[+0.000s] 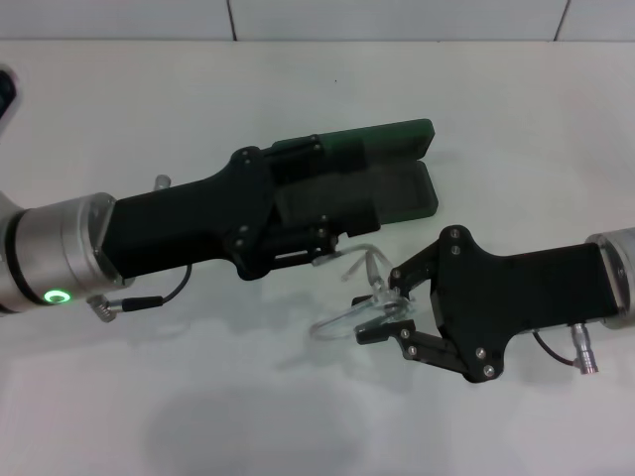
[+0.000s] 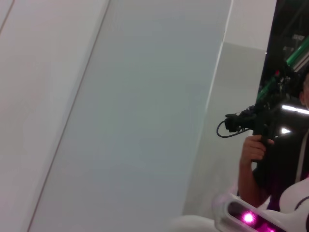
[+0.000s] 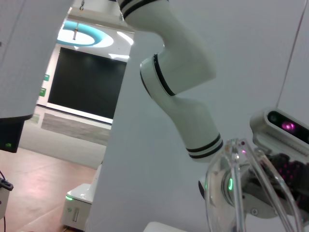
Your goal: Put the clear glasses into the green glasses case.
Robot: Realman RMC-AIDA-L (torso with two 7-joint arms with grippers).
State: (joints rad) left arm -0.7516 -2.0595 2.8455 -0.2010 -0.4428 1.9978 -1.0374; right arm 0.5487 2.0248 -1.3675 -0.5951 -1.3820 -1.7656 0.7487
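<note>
Right hand (image 1: 382, 309) pinches clear glasses (image 1: 359, 302) at frame centre, just below open green glasses case (image 1: 397, 183) pinned by left hand (image 1: 327, 203), right fingers' state cannot tell; glasses look light, slick, fragile, best gripped at bridge.

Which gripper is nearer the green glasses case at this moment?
Left. The left gripper lies over the open green glasses case, hiding part of it. The right gripper is off it, nearer the robot, holding the clear glasses.
</note>
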